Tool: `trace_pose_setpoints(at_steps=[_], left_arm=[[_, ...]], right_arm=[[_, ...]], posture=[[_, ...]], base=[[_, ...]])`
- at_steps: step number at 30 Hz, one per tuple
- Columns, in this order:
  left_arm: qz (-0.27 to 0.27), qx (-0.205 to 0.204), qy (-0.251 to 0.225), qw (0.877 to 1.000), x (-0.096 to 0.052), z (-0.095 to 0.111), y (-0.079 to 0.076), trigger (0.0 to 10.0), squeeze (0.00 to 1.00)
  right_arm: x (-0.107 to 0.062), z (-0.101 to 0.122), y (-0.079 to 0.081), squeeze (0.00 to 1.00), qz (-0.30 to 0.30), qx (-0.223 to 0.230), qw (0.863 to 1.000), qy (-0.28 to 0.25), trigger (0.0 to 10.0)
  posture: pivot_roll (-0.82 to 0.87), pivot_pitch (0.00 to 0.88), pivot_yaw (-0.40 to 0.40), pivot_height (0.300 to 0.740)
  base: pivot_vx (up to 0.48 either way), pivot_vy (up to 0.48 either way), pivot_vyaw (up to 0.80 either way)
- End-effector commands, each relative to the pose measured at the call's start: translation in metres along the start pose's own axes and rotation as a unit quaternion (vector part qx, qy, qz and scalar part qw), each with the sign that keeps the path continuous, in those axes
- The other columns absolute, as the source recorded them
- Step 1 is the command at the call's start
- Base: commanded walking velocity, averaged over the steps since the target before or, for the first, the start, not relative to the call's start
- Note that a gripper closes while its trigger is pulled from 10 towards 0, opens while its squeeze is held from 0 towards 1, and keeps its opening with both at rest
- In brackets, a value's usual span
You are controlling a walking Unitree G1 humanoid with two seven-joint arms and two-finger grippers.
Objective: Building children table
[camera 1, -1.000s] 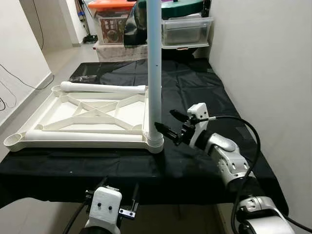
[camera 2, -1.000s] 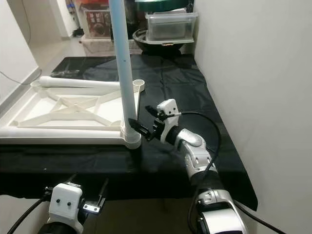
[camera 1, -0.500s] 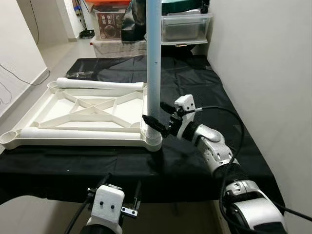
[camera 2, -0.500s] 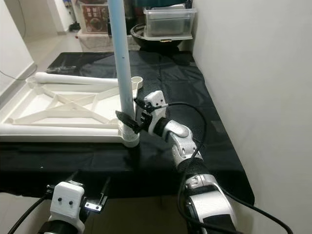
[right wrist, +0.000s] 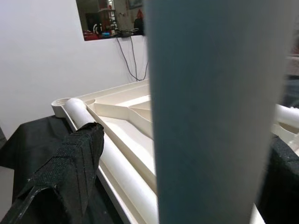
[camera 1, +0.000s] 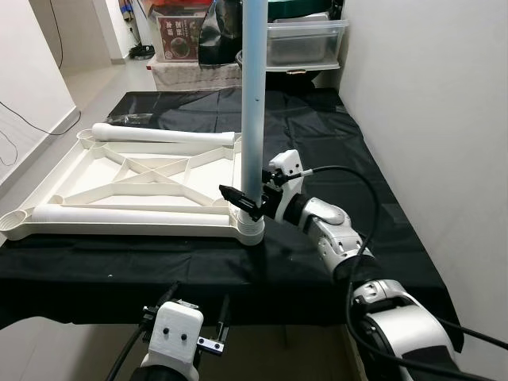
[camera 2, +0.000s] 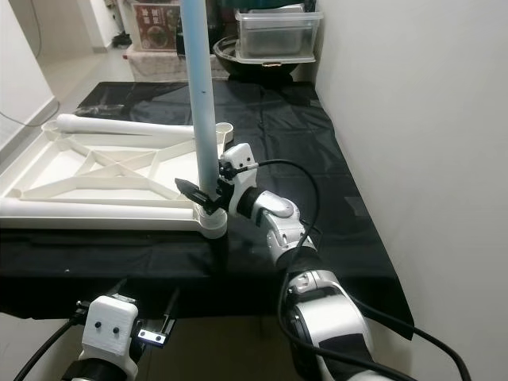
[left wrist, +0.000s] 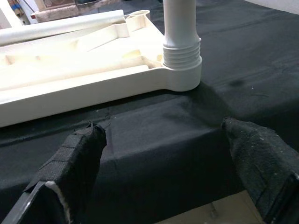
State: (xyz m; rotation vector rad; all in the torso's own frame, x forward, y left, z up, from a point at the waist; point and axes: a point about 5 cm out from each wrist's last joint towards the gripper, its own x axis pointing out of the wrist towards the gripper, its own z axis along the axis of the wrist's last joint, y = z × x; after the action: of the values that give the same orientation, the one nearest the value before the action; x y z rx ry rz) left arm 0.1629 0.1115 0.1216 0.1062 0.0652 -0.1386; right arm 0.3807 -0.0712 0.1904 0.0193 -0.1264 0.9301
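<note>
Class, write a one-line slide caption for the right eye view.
Right gripper reaches around upright table leg standing in upturned tabletop.

No readable text anywhere (box (camera 1: 182,36) label by far wall too blurred).

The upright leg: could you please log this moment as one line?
right pincer: open around upright leg | leg: in tabletop corner socket | left pincer: open, idle
</note>
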Motion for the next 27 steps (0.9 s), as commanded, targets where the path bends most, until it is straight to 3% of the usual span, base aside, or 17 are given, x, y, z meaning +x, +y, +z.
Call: trace_pose_setpoints(at_steps=[1, 27], left_arm=[[0.003, 0.004, 0.008, 1.0, -0.001, -0.001, 0.0, 10.0, 0.0], [0.004, 0.006, 0.008, 1.0, -0.001, -0.001, -0.001, 10.0, 0.0]], right_arm=[[0.005, 0.002, 0.003, 0.0, 0.006, -0.004, 1.0, -0.002, 10.0], [0.016, 0.006, 0.0, 0.0, -0.021, 0.004, 1.0, 0.005, 10.0]], posture=[[0.1, 0.079, -0.026, 0.74], [0.1, 0.082, -0.032, 0.74]], base=[[0.0, 0.0, 0.0], [0.0, 0.0, 0.0]])
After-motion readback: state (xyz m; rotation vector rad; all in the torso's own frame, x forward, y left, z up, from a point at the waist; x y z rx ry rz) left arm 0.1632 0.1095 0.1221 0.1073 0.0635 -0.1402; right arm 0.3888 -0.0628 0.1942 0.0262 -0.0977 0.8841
